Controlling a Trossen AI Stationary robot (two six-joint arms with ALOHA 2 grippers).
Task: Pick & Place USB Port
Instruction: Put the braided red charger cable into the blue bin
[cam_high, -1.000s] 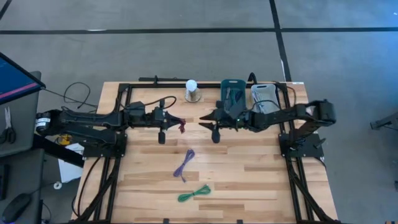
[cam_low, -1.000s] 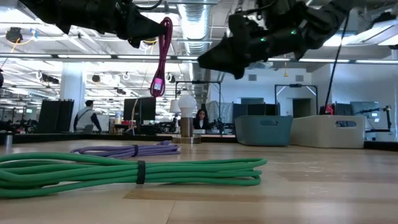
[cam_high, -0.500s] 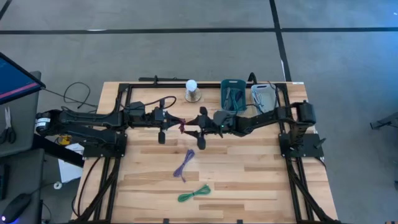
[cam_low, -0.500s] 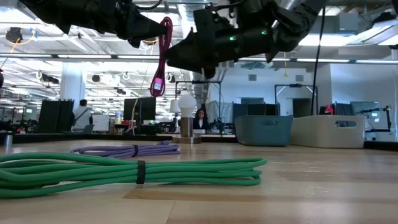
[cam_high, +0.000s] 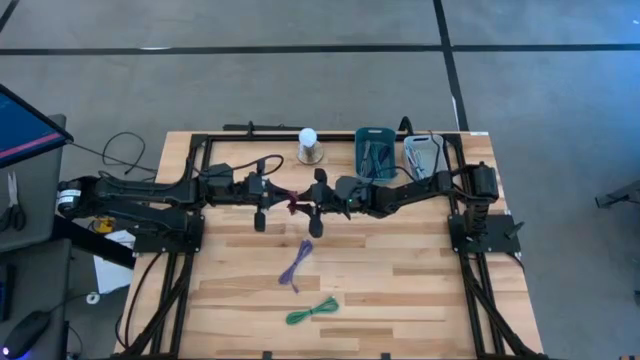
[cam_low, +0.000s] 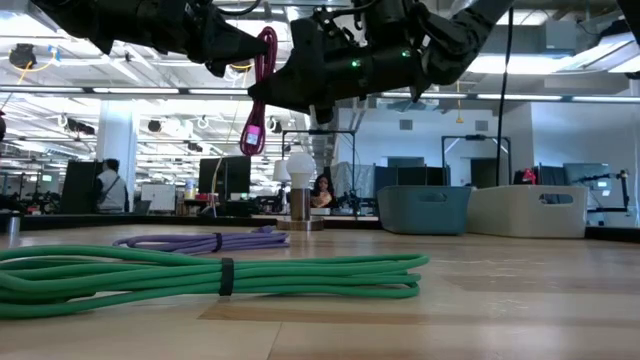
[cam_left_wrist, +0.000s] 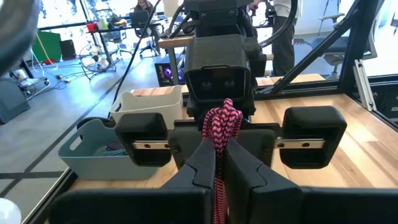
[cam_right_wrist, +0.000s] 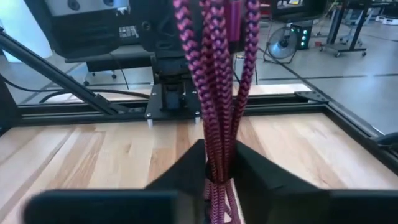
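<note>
Held aloft above the table's twelve-o'clock half, the pink braided cable (cam_high: 293, 204) hangs limp and light, pinched by both the left gripper (cam_high: 283, 196) and right gripper (cam_high: 308, 202), best gripped mid-bundle.

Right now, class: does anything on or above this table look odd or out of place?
Yes: the magenta cable hangs in mid-air, pinched by both the left gripper and right gripper at once.
</note>
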